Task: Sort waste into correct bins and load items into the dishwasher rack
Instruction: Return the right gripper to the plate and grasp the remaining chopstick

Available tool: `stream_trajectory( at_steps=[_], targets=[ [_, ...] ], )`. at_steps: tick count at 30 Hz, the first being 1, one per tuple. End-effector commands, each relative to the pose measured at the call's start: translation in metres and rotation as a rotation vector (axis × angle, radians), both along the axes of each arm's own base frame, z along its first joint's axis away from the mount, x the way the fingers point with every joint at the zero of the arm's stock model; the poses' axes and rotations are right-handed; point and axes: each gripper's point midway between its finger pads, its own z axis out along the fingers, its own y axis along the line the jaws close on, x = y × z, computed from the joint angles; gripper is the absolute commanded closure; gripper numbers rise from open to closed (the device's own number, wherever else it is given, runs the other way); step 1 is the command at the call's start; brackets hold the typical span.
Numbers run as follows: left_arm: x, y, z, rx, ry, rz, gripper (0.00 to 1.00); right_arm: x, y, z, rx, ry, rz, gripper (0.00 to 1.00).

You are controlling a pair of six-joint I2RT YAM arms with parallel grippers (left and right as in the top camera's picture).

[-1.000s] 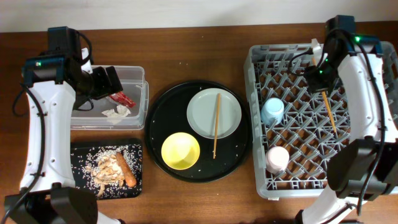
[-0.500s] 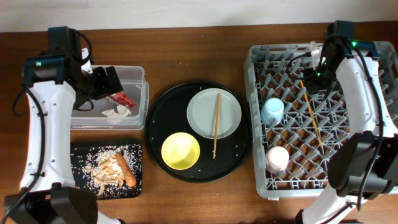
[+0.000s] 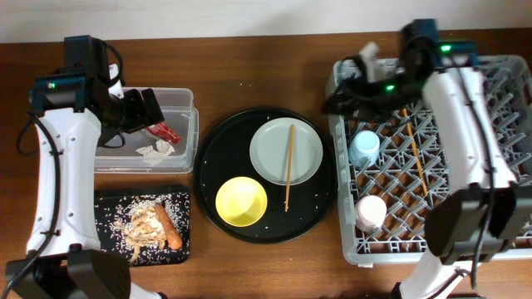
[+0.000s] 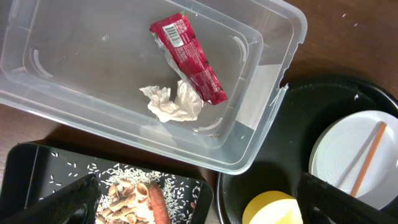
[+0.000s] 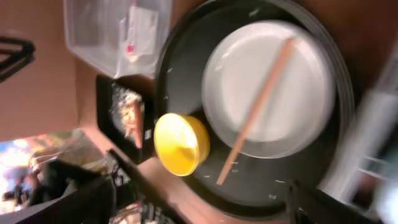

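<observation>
Hovering with the left gripper (image 3: 143, 108) spread wide above the clear glossy tub (image 4: 273, 121); directly below, a crinkled red wrapper (image 4: 189, 59) touching a crumpled white tissue (image 4: 171, 102). Beyond the tub's rim, a flat black tray (image 4: 25, 174) of rice-flecked scraps (image 4: 121, 193) and an orange sausage stick (image 4: 158, 208). Swinging left with the right gripper (image 3: 337, 101), still opening, over the grey pegged rack (image 3: 349, 253), at its left rim; behind, a wooden chopstick (image 3: 415, 151) on the grid; ahead, a pale round plate (image 5: 298, 93) bearing a second chopstick (image 5: 258, 106), then a yellow bowl (image 5: 180, 143).

A dark reddish-brown wooden tabletop (image 3: 266, 75) fills the overhead view, bordered along its far edge by a pale strip (image 3: 208, 17).
</observation>
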Motion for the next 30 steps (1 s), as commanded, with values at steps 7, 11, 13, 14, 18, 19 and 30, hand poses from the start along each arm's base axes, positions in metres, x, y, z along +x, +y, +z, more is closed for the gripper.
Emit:
stream_trajectory(
  at_steps=[7, 11, 13, 14, 18, 19, 30],
  targets=[
    [-0.001, 0.001, 0.004, 0.008, -0.011, 0.012, 0.01, -0.016, 0.062, -0.070, -0.155, 0.099, -0.012, 0.76],
    [-0.001, 0.001, 0.004, 0.008, -0.011, 0.012, 0.01, -0.011, 0.038, -0.121, -0.533, 0.105, -0.289, 0.81],
    [-0.001, 0.001, 0.004, 0.008, -0.011, 0.012, 0.01, -0.011, 0.044, -0.136, -0.604, 0.059, -0.344, 0.80],
    [-0.001, 0.001, 0.004, 0.008, -0.011, 0.012, 0.01, -0.012, 0.045, -0.143, -0.635, 0.039, -0.374, 0.77],
    [-0.001, 0.001, 0.004, 0.008, -0.011, 0.012, 0.01, -0.016, 0.054, -0.168, -0.645, -0.014, -0.370, 0.71],
    [-0.001, 0.001, 0.004, 0.008, -0.011, 0.012, 0.01, -0.018, 0.054, -0.174, -0.639, -0.015, -0.370, 0.71],
    [-0.001, 0.001, 0.004, 0.008, -0.011, 0.012, 0.01, -0.022, 0.053, -0.199, -0.608, -0.019, -0.400, 0.70]
  ],
)
